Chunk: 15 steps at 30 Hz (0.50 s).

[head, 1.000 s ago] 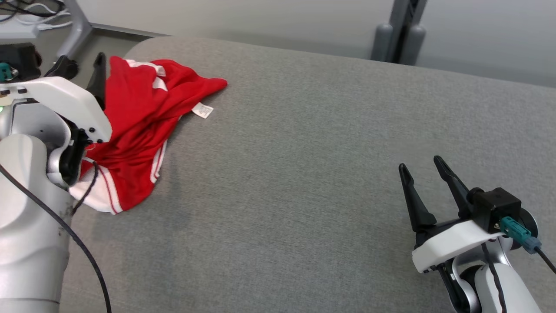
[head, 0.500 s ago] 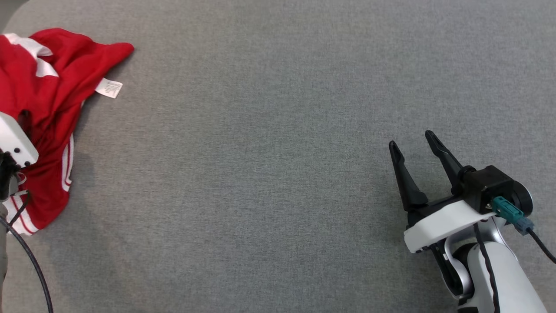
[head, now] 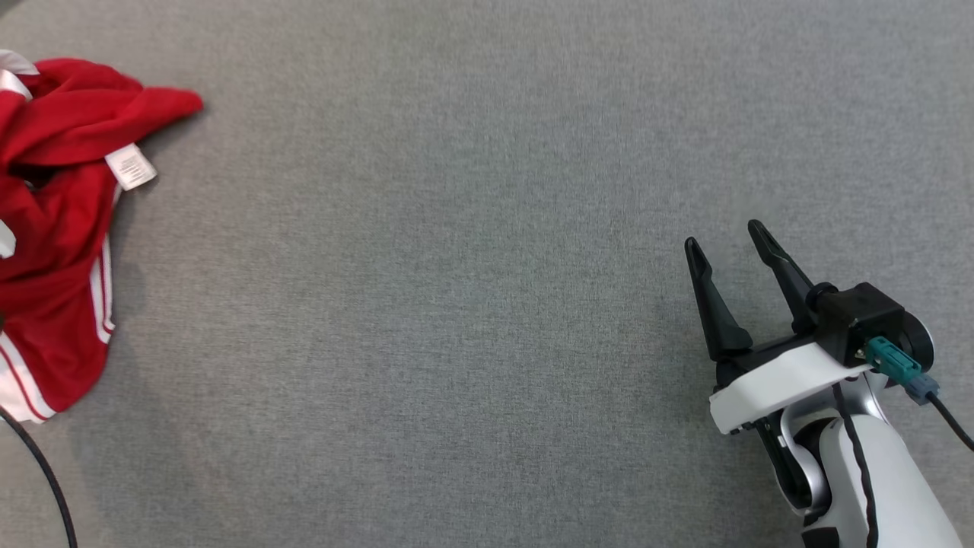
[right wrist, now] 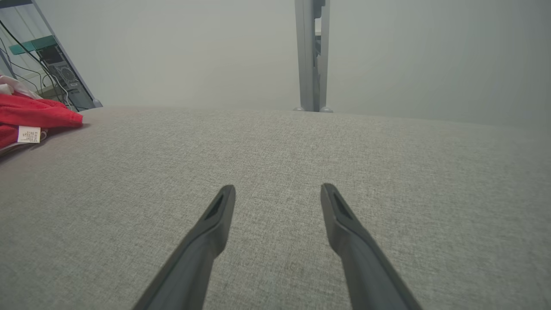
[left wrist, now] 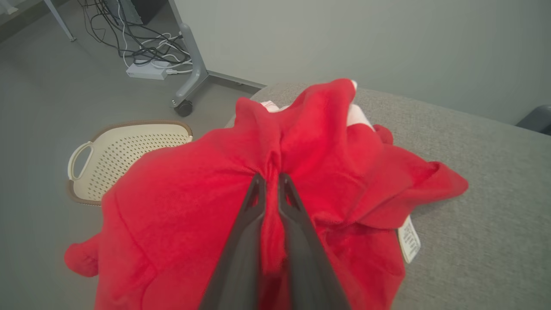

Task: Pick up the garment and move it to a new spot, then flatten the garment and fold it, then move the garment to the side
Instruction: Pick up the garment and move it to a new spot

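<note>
While the red garment (head: 53,228) with white stripes is lying bunched at the left edge of the grey upholstered surface (head: 456,304), its white care label (head: 131,166) is sticking out on the side facing the middle. The left gripper (left wrist: 271,183) is pinching a raised fold of the red fabric between its nearly closed fingers, with a cream perforated basket (left wrist: 129,146) sitting on the floor (left wrist: 51,77) beyond. The right gripper (head: 723,234) is hanging over the surface low on the right, well apart from the garment, fingers spread wide and holding nothing.
</note>
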Available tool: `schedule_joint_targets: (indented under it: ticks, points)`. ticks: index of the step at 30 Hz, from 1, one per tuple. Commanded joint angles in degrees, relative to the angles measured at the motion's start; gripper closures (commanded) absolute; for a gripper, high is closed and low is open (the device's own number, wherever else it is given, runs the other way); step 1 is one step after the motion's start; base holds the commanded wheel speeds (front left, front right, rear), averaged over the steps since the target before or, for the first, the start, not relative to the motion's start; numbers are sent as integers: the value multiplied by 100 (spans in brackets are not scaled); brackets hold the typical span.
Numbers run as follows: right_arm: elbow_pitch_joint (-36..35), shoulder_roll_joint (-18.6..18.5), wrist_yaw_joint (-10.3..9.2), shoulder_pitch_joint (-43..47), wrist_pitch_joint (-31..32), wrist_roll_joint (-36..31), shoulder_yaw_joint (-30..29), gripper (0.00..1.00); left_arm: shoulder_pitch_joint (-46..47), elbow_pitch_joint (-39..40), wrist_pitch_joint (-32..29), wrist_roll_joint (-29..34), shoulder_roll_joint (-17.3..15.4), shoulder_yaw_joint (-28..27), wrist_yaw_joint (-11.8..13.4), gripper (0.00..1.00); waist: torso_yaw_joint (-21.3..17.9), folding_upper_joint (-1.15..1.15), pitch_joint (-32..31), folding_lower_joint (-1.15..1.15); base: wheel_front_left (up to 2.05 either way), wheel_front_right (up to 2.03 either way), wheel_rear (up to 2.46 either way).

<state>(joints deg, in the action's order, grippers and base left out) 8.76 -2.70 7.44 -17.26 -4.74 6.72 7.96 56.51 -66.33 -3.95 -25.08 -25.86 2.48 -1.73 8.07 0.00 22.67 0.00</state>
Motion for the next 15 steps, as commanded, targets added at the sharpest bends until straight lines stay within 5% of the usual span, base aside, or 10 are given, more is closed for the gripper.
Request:
schedule_joint_targets:
  ticks: [1, 15]
  points:
    - [37, -40, 9, 26, -69, 64, -7, 0, 106, 73, 159, 48, -63, 11, 23, 100, 44, 0, -188, 0, 0, 0, 0]
    - [187, -41, 9, 586, -234, 245, -167, 0, -601, 1300, 1284, 305, 39, 349, 61, 100, -5, 0, -1446, 0, 0, 0, 0]
